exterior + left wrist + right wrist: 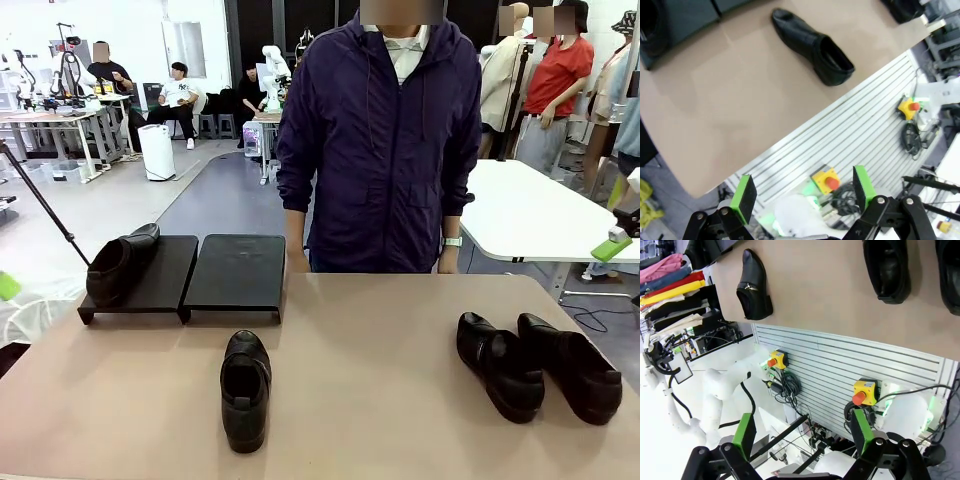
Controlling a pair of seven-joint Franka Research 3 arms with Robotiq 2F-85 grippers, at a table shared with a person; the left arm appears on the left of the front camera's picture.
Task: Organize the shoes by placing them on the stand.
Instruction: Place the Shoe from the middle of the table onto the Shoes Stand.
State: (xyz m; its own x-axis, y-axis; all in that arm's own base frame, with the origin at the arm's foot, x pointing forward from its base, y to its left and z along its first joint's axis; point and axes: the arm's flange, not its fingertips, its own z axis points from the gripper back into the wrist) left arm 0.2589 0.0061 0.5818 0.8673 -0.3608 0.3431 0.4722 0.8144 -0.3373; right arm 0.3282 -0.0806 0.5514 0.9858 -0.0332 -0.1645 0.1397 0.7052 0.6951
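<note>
Left gripper (804, 192) and right gripper (802, 431) both have jaws wide apart, nothing between them, off the table (380, 330) near edge. One shoe (120, 265) sits on the stand (235, 272), left end. Second shoe (245, 388) lies on the table mid-left. Third shoe (498, 366) and fourth shoe (570, 368) lie side by side at right.

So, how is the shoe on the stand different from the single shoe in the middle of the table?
The shoe on the stand rests on the stand's left part; the single shoe stands on the table, nearer the robot. The shoe on the stand points diagonally, toe to the far right; the single shoe points nearly straight away. Both are black loafers, upright, heels toward the robot.
</note>
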